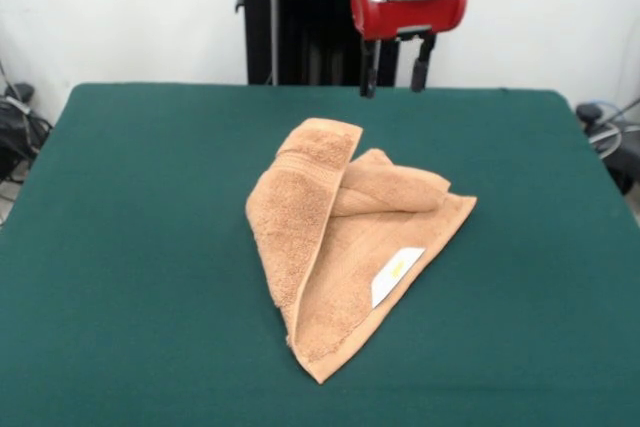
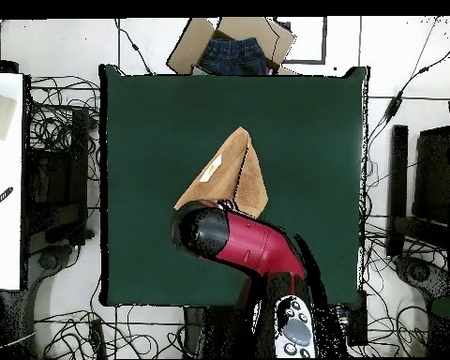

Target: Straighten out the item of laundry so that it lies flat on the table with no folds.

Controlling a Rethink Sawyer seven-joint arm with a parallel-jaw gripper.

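My gripper [image 1: 396, 70] hangs above the far part of the table [image 1: 130, 207], its two fingers parted and grasping nothing. It stands clear of the towel [image 1: 345, 247], behind the towel's far edge in the front view. The towel lies near the table's middle, folded: one long flap is turned over onto the rest, and a second rolled fold crosses it. The white label [image 1: 397, 275] faces up on the lower layer. In my judgement, the raised position gives free access to the top flap, which must be lifted and drawn back first.
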